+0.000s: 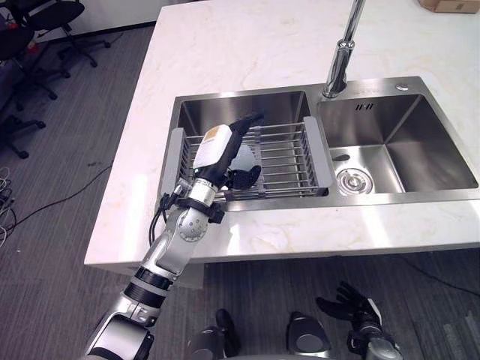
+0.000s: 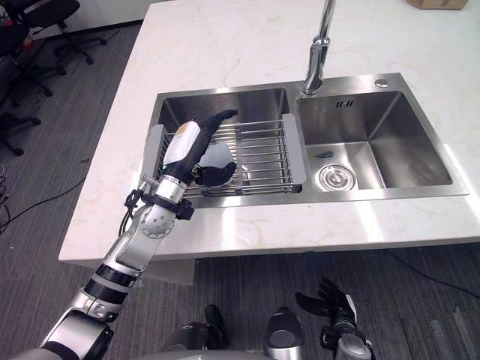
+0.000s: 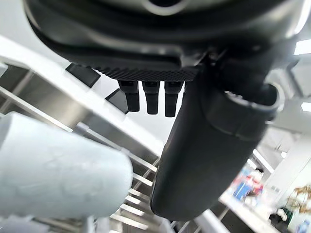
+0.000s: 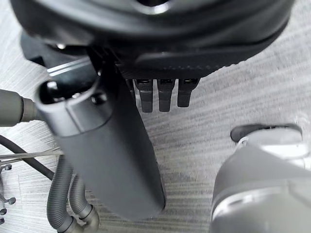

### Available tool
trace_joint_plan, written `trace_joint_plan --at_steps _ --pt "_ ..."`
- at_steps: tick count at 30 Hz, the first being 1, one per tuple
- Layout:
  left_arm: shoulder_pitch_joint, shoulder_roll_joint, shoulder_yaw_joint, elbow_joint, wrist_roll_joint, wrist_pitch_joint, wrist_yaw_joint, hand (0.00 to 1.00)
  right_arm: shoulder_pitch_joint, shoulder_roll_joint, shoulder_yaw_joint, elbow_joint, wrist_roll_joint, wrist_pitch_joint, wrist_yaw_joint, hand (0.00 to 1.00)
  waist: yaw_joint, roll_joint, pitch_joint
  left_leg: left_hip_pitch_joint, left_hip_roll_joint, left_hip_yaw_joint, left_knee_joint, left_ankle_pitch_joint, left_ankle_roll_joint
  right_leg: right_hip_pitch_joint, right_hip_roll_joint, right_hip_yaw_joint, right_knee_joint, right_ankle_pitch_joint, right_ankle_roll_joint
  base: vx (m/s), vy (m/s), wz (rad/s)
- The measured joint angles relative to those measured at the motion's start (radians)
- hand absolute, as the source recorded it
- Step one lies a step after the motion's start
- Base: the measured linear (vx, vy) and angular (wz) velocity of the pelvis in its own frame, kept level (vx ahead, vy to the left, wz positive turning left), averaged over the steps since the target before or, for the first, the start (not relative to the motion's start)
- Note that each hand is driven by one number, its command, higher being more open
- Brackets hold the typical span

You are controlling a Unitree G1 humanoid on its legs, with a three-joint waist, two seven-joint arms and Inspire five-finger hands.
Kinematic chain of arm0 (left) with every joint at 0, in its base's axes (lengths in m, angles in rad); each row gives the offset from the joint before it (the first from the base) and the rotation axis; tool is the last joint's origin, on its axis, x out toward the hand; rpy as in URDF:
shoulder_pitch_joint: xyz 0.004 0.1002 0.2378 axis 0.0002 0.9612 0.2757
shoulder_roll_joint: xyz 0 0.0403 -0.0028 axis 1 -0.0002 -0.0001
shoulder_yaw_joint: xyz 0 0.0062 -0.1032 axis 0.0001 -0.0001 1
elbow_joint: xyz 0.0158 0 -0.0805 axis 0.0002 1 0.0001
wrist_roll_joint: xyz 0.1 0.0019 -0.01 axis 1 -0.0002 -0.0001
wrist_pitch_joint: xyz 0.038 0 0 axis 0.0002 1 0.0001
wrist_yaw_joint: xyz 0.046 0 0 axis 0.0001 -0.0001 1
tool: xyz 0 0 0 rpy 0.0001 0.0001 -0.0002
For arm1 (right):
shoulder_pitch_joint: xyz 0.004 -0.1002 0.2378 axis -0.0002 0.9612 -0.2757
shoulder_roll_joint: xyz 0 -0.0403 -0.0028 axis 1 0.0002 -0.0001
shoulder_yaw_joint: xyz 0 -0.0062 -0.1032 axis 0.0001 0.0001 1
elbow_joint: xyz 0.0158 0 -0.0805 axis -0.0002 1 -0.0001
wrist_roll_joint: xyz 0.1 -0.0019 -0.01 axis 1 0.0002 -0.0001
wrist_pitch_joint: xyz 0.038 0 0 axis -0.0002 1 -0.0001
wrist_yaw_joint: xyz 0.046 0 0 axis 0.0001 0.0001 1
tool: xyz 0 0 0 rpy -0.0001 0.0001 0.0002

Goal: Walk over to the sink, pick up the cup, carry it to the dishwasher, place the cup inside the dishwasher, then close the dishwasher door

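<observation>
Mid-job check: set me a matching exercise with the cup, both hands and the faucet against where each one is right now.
Things:
1. cup
2. left hand
3. right hand
4. faucet

Places:
A. low over the floor, below the counter edge
B. lying on the wire rack in the left basin
C. rising from the sink at its back rim
D. over the wire rack, right beside the cup

Pairs: 1-B; 2-D; 3-A; 4-C
</observation>
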Motion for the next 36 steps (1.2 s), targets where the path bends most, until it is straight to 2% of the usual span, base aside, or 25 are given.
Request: trace_joint_plan --at_steps 6,14,22,29,36 --pt "0.0 -0.001 -0.039 0.018 0.04 0.002 -0.036 0.9 -0.005 0.006 -0.013 0.0 -0.011 0.006 0.001 0.9 -0.012 -0.002 -0.001 0.004 -0.004 0.003 -0.036 0.008 -0.004 -0.001 0.006 -0.001 -0.024 0.008 0.01 0.05 -0.009 -0.01" --pt "-0.053 0.06 -0.035 0.102 0.091 0.031 -0.054 0.9 -0.017 0.007 -0.011 0.001 -0.017 0.009 0.007 0.9 -0.023 -0.013 -0.007 0.015 -0.012 0.019 -0.084 0.03 0.001 -0.006 0.011 0.014 -0.061 0.032 0.011 0.01 0.007 -0.06" --pt "-0.053 0.08 0.03 0.128 0.096 0.072 -0.066 0.9 -0.02 0.026 0.001 0.022 -0.017 0.017 0.013 0.9 -0.026 -0.024 -0.012 0.015 -0.018 0.023 -0.116 0.053 0.005 -0.021 0.01 0.017 -0.062 0.037 0.011 -0.01 0.003 -0.01" --pt "-0.005 0.073 0.123 0.123 0.075 0.084 -0.023 0.9 -0.02 0.031 0.005 0.03 -0.017 0.021 0.012 0.9 -0.025 -0.028 -0.01 0.013 -0.019 0.018 -0.12 0.057 0.005 -0.021 0.011 0.008 -0.061 0.037 0.011 0.0 -0.005 0.01" --pt "0.016 0.065 0.155 0.118 0.056 0.088 -0.023 0.9 -0.03 0.039 0.005 0.032 -0.041 0.024 0.01 0.9 -0.009 -0.036 -0.007 0.005 -0.019 0.003 -0.12 0.062 0.006 -0.02 0.009 -0.008 -0.061 0.036 0.011 0.0 -0.008 0.07"
